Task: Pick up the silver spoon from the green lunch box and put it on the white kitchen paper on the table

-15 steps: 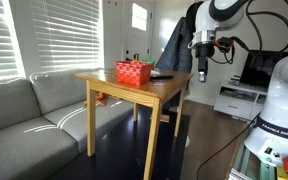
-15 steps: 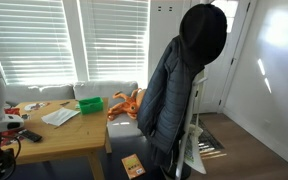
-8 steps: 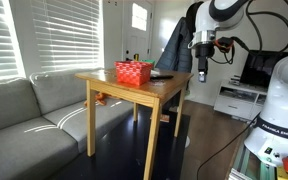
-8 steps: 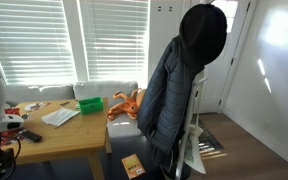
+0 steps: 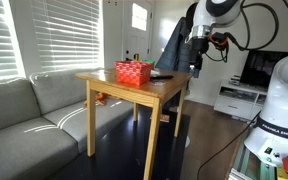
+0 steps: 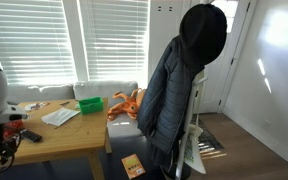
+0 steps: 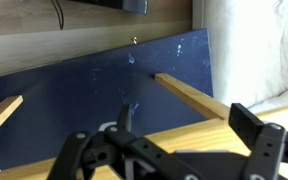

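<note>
The green lunch box [image 6: 89, 104] stands at the far side of the light-wood table [image 6: 69, 140], which also shows in an exterior view [image 5: 169, 88]. The silver spoon is too small to make out. The white kitchen paper [image 6: 61, 116] lies on the tabletop beside the box. My gripper [image 5: 193, 68] hangs over the table's edge, away from the box; it also shows low in an exterior view [image 6: 4, 140]. In the wrist view my gripper [image 7: 189, 122] is open and empty, with the wooden table edge [image 7: 199, 96] and dark floor below.
A red basket [image 5: 134, 72] and a black remote [image 5: 162, 74] sit on the table; the remote also shows near my gripper [image 6: 29, 135]. A grey sofa [image 5: 24, 115] stands beside the table. A dark coat on a stand [image 6: 179, 85] and a low white TV cabinet [image 5: 239, 98] are nearby.
My arm has swung slightly toward the table, bringing the gripper over the table's edge. Nothing on the table has moved.
</note>
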Motion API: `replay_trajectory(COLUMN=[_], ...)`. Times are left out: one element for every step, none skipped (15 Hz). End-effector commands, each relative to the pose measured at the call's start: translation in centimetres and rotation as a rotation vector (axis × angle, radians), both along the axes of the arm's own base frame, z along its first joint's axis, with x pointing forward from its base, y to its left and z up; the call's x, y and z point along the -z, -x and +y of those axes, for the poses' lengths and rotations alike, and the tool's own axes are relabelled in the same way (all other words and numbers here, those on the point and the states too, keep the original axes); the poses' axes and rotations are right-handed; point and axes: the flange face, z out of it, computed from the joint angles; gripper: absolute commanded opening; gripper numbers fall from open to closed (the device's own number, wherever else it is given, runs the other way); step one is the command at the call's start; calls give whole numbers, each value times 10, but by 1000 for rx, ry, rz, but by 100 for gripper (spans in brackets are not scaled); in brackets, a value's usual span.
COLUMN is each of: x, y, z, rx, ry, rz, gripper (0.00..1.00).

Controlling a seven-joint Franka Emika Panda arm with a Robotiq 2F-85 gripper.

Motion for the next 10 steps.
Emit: replay_trajectory(x=[-30,-41,-50,-58,-67,-73,-78,-83,-88,-92], y=[-56,-73,-89,-105,-122,-140,-158,-173,-189,-205], z=[18,20,20,20,16,13,7,2,-4,-8], rx=[171,232,285,339,391,449,505,560,615,671], ry=[-55,-55,-56,-52,-45,-42,-45,-45,-52,-59], rz=[-45,-76,-96,-119,-143,-150,-156,-171,-187,-202], gripper=[100,100,100,100,100,100,100,100,100,100])
